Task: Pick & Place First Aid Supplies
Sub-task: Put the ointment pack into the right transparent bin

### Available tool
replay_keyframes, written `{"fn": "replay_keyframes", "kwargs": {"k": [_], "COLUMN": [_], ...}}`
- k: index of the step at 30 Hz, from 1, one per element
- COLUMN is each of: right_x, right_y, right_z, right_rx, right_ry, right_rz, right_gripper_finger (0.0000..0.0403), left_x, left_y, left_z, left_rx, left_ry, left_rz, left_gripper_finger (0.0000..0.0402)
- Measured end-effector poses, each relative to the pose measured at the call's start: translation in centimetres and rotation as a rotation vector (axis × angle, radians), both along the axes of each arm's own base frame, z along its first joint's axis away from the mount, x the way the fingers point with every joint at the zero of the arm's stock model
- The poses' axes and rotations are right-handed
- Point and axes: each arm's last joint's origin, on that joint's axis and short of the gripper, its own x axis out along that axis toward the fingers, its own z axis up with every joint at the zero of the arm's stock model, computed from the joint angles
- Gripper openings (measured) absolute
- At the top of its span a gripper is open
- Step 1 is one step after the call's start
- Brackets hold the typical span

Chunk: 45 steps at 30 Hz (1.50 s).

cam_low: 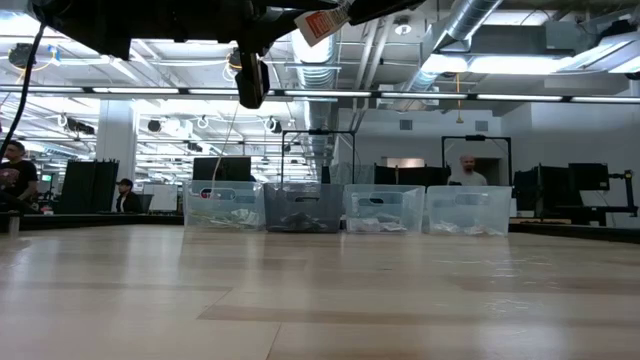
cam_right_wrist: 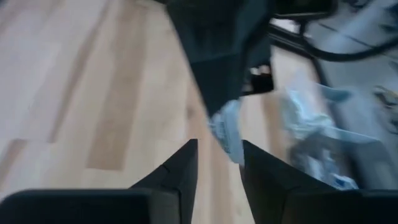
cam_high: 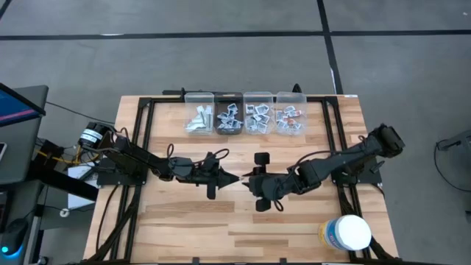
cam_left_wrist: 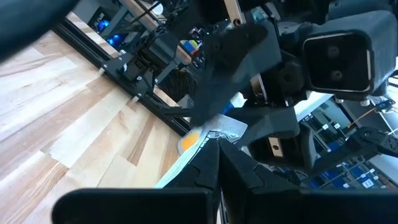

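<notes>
From above we see a light wood tabletop [cam_high: 294,213] w/ two dark arms meeting tip to tip near its middle, well above the surface. The left pincer [cam_high: 237,179] is closed, pinching a small white-grey packet [cam_left_wrist: 225,126] at its tip; in the low view that packet [cam_low: 318,24] shows red print and hangs high over the wood. The right pincer [cam_high: 250,180] faces it, fingers [cam_right_wrist: 180,165] part open on either side of the same packet [cam_right_wrist: 227,132]; we can't tell whether they touch it. Along the far edge stand four bins in a row, approx. side by side: the leftmost bin [cam_high: 199,103] holds pale strips, the second bin [cam_high: 229,99] has a dark floor w/ packets, the third bin [cam_high: 257,99] and the rightmost bin [cam_high: 290,99] hold more packets, some w/ blue or red print. A large white round tub [cam_high: 346,232] w/ a yellow label stands at the near right corner, well apart from the arms. Beyond the tabletop, people [cam_low: 464,172] show in the room.
</notes>
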Motion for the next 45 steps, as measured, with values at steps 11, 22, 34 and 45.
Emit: {"fn": "replay_keyframes", "kwargs": {"k": [11, 22, 34, 45], "right_x": [0.3, -0.1, -3.1, -11.1], "right_y": [0.1, -1.4, -10.5, -16.7], "right_z": [0.1, -0.7, -4.7, -4.4], "right_rx": [0.034, 0.005, 0.046, 0.104], "right_ry": [0.01, 0.124, 0.273, -0.063], "right_rz": [0.127, 0.082, -0.331, -0.673], "right_gripper_finger": [0.0004, 0.0001, 0.0, 0.0], "left_x": [0.1, 0.2, -1.2, -9.7], "left_y": [0.2, 1.0, 1.4, 4.5], "left_z": [0.0, 0.0, 0.6, 1.4], "left_rx": [-0.001, 0.158, 0.714, 0.762], "left_ry": [0.0, 0.005, 0.122, 0.186], "left_rz": [0.017, 0.191, 0.43, 0.379], "left_gripper_finger": [0.0006, 0.0028, 0.0044, 0.0044]}}
